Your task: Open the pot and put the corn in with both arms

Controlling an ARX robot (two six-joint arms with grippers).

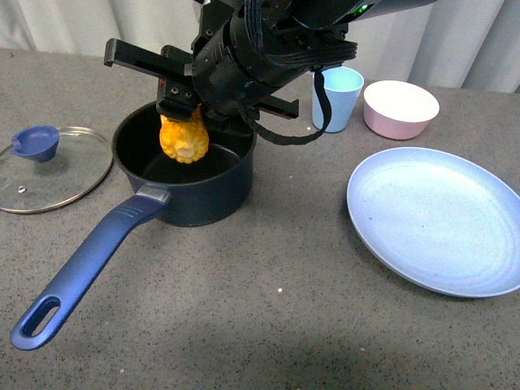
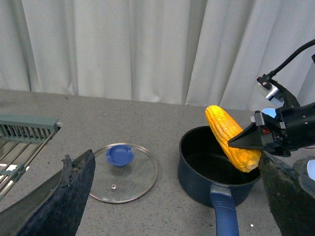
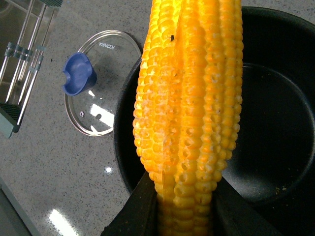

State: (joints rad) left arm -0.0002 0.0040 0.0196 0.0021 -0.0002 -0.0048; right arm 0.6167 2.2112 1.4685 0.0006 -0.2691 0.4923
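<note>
While your right gripper point(image 1: 180, 110) jaws clamp corn point(image 1: 184, 136) over pot point(image 1: 187, 183), left jaws gape; grey speckled surface point(image 1: 268, 309), white curtains point(image 2: 147, 49) behind.

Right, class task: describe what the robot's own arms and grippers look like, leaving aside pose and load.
The right arm is matt black and cylindrical, with a black cable looping beside it and a small green light on top. Its gripper is boxy black with a red marking. The left gripper shows dark, rough-textured jaws.

Clear glass lid point(image 1: 50, 168), speckled matt table point(image 1: 268, 309)
</note>
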